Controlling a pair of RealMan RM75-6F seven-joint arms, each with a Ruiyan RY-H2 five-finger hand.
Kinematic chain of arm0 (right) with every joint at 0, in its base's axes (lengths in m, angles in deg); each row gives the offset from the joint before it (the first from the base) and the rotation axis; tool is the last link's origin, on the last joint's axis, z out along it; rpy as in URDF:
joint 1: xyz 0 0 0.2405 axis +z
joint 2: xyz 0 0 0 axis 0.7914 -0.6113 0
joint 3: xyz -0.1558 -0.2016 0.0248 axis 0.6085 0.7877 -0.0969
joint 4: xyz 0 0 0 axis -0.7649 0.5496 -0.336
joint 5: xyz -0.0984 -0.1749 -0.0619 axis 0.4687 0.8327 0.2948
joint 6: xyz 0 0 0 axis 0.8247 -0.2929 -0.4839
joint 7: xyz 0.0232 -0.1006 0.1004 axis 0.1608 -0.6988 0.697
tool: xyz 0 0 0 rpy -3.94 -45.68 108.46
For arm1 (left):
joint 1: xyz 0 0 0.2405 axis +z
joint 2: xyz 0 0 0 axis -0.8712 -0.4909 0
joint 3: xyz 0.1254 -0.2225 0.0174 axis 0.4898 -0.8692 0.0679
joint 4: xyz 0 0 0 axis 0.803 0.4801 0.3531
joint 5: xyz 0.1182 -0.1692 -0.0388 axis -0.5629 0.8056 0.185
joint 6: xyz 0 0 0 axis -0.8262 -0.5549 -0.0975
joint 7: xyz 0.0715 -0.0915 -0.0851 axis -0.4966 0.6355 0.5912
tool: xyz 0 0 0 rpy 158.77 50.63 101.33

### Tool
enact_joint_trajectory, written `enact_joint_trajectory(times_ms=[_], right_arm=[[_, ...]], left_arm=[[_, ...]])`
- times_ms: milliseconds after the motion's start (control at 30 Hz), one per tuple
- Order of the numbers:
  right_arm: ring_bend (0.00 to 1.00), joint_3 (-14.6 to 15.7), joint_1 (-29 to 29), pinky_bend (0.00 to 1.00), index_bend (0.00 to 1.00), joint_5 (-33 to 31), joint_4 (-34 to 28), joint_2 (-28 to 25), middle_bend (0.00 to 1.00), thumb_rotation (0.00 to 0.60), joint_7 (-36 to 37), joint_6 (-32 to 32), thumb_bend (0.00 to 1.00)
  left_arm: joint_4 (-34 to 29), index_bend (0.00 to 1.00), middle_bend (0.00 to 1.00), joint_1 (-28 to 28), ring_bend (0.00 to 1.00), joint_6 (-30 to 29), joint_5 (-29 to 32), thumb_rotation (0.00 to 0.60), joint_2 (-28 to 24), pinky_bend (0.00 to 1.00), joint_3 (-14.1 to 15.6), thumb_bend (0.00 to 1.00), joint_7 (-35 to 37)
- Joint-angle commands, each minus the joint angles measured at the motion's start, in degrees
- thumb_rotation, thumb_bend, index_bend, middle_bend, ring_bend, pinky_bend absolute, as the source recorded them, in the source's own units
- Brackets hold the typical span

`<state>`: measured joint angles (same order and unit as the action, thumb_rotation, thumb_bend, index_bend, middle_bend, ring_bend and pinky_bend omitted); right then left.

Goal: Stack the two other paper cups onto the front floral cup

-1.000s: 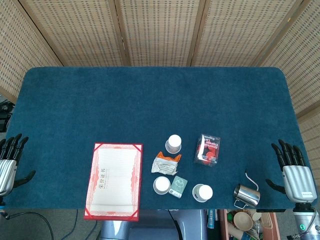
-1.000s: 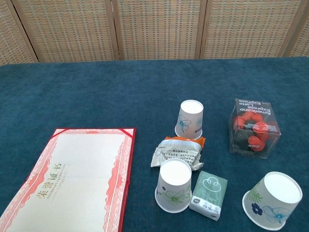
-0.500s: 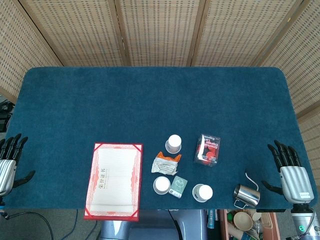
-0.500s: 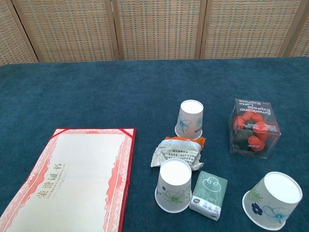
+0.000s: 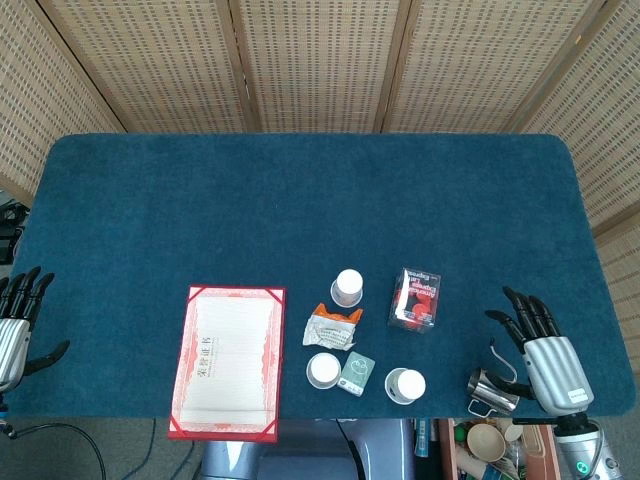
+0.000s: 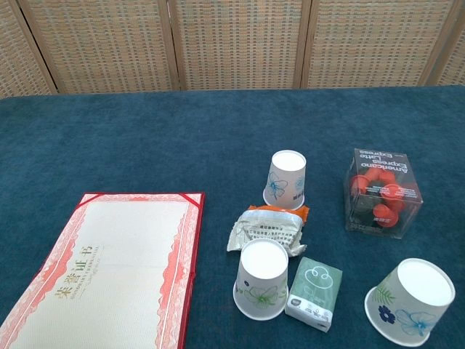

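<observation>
Right hand (image 5: pixel 548 352) empty, spread; clear box (image 6: pixel 381 191) reads "Americano Express".

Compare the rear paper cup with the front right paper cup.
The rear upside-down white paper cup stands behind the snack packets and bears one blue flower; the front right upside-down white paper cup stands near the table's front edge, showing dark blue flowers and green leaves. Both rest rim-down, untouched.
</observation>
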<state>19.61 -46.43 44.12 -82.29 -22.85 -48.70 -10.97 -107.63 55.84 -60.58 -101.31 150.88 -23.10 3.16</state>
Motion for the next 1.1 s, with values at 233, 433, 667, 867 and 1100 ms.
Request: enact_joint_trajectory(times_ms=[233, 433, 667, 867, 1100], right_arm=[[0.00, 2.3, 1.9, 0.00, 0.25, 2.8, -4.1, 3.1, 0.00, 0.600, -5.6, 4.9, 0.10], [0.00, 2.4, 3.1, 0.00, 0.25, 3.0, -4.5, 6.2, 0.00, 0.600, -6.2, 6.9, 0.10], [0.00, 2.5, 3.9, 0.00, 0.27, 2.0, -4.4, 8.4, 0.00, 0.600, -6.6, 8.6, 0.10], [0.00, 2.9, 4.6, 0.00, 0.27, 0.8, -4.7, 10.6, 0.00, 0.600, -8.5, 10.4, 0.10], [0.00, 3.7, 5.0, 0.00, 0.28, -1.0, -4.3, 12.3, 0.00, 0.600, -10.2, 12.5, 0.10]], left_arm=[[0.0, 0.00, 0.00, 0.1, 0.00, -0.2, -0.2, 0.600, 0.0, 0.00, 0.1, 0.23, -0.1], [0.2, 0.00, 0.00, 0.0, 0.00, -0.1, 0.0, 0.600, 0.1, 0.00, 0.0, 0.23, 0.0], [0.2, 0.00, 0.00, -0.1, 0.00, 0.2, 0.0, 0.600, 0.2, 0.00, 0.0, 0.23, -0.2], [0.1, 0.00, 0.00, 0.0, 0.00, -0.1, -0.1, 0.600, 0.1, 0.00, 0.0, 0.23, -0.2], [0.2, 0.00, 0.00, 0.0, 0.00, 0.0, -0.1, 0.600, 0.1, 0.00, 0.0, 0.23, -0.2]])
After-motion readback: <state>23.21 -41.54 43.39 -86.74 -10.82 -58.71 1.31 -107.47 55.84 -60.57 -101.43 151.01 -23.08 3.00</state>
